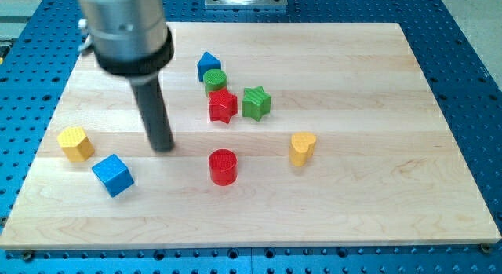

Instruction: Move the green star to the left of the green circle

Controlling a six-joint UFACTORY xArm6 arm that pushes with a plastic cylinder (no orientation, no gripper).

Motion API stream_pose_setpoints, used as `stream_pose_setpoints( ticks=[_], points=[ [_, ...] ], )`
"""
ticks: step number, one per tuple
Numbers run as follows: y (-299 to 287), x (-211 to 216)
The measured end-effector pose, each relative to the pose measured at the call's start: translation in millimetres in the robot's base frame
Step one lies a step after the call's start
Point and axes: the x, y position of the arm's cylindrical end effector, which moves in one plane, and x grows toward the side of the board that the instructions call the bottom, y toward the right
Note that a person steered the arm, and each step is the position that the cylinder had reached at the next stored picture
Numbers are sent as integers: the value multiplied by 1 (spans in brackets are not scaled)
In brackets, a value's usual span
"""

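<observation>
Presently, nearest the view's bottom, a blue cube (113, 175) sits on the wooden board (376, 203) at the lower left, with a red cylinder (223, 166) well to its right. A yellow block (75, 143), its shape not clear, lies just above and left of the cube. A yellow heart-like block (302, 148) stands right of the red cylinder, apart from it.

My tip (162, 146) rests on the board between the blue cube and the red cylinder, slightly above both, touching no block. The arm carries no hand; it ends in a bare rod that grasps nothing.

Further up, the green star (256, 103) sits near the board's centre, just beside a red star (223, 106) on its left; whether they touch cannot be told. The green circle (216, 82) sits directly above the red star, close against it, so the green star lies to its lower right. A blue block (209, 65) with a peaked top adjoins the green circle at the upper left.
</observation>
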Motion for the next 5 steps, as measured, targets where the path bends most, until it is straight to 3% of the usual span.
stream_pose_setpoints(
  ticks=[3,4,5],
  points=[
    [77,-23],
    [144,-47],
    [149,-103]
  ],
)
